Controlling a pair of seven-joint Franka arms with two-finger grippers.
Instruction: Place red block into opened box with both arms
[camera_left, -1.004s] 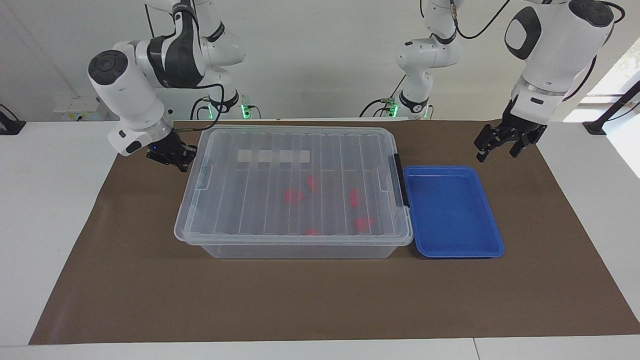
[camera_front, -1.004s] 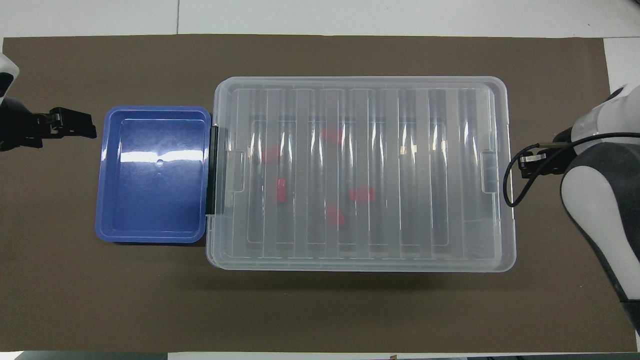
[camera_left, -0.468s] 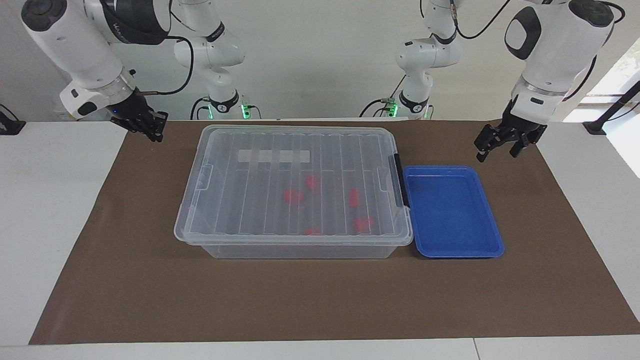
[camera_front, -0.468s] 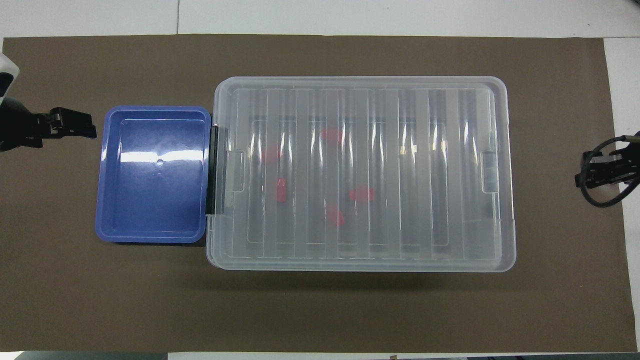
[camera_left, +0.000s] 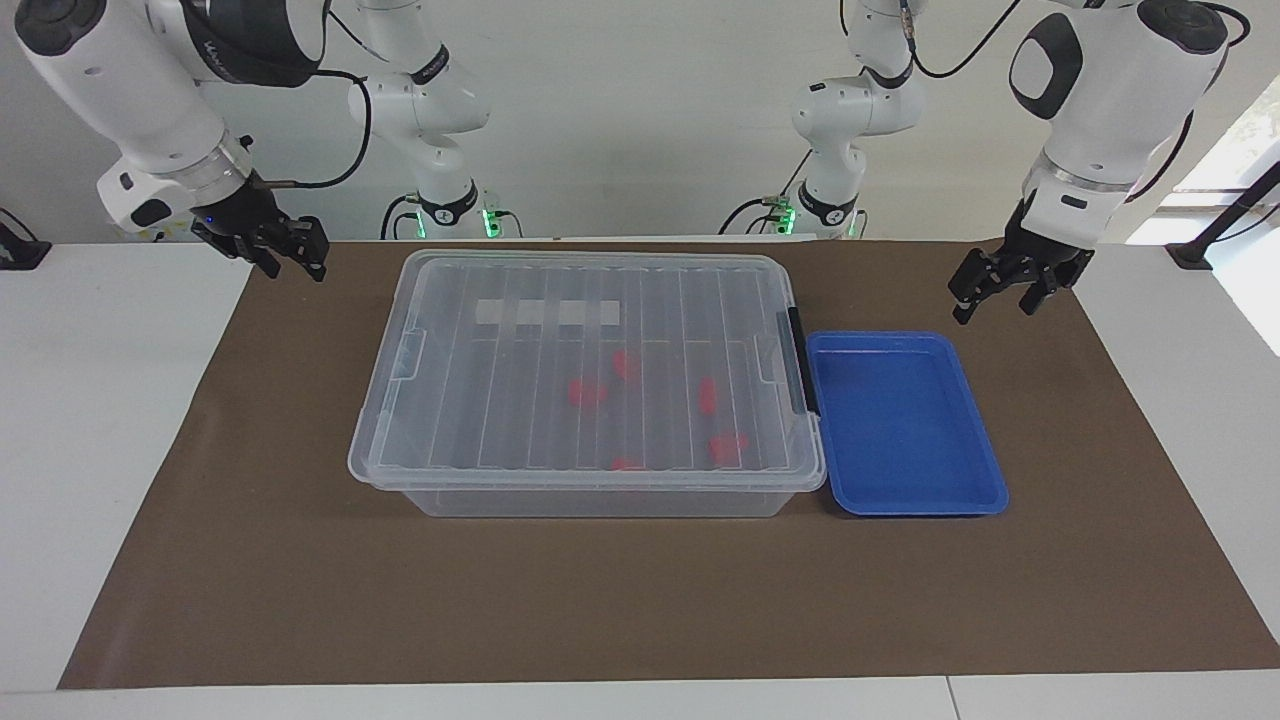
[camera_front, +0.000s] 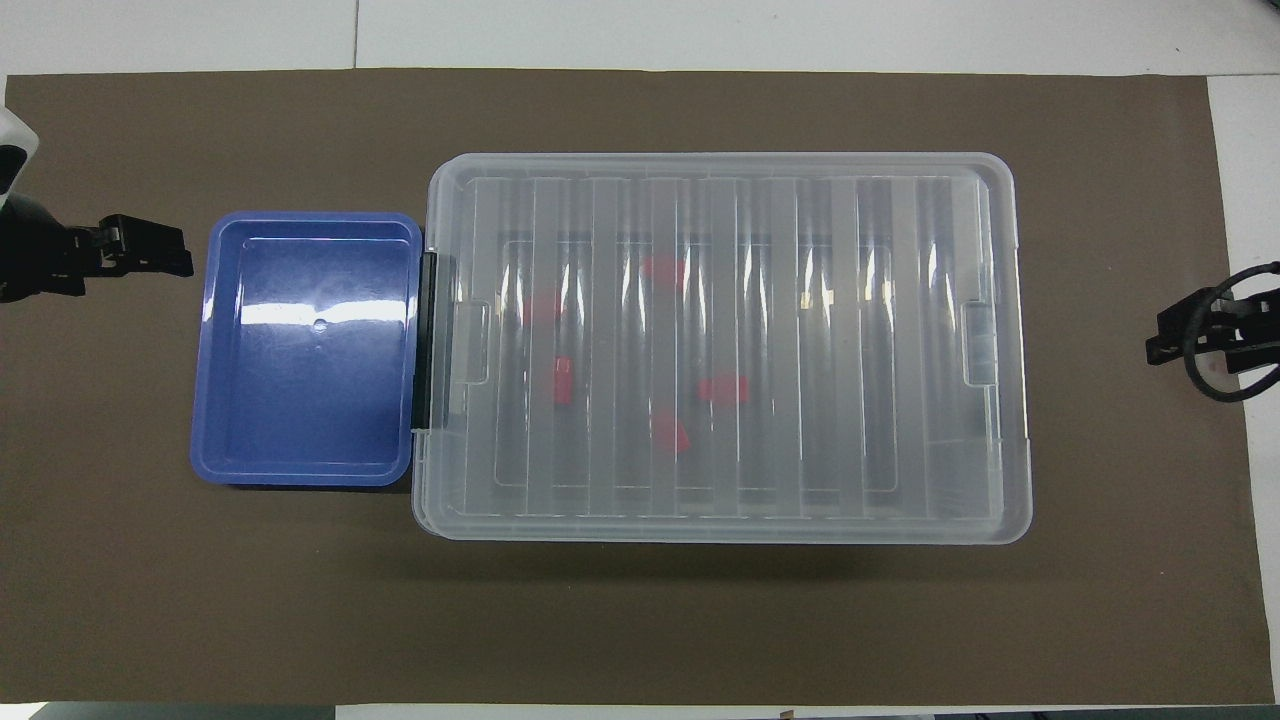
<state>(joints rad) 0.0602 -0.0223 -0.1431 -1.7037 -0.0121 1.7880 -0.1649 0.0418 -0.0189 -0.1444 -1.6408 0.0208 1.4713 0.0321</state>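
The clear box (camera_left: 590, 480) (camera_front: 720, 520) stands mid-mat with its ribbed lid (camera_left: 530, 400) lying flat on top, and a black latch (camera_left: 797, 360) shows at the end toward the left arm. Several red blocks (camera_left: 587, 392) (camera_front: 723, 388) lie inside under the lid. My right gripper (camera_left: 290, 255) (camera_front: 1160, 340) hangs open and empty over the mat's edge, apart from the box's other end. Over the mat beside the blue tray, my left gripper (camera_left: 992, 303) (camera_front: 170, 255) waits open and empty.
A shallow blue tray (camera_left: 900, 420) (camera_front: 300, 350) with nothing in it sits against the latch end of the box. A brown mat (camera_left: 640, 600) covers the white table.
My right gripper has lifted from the box's end handle, drawn back toward the mat's edge and spread its fingers. The left arm, box and blocks have not moved.
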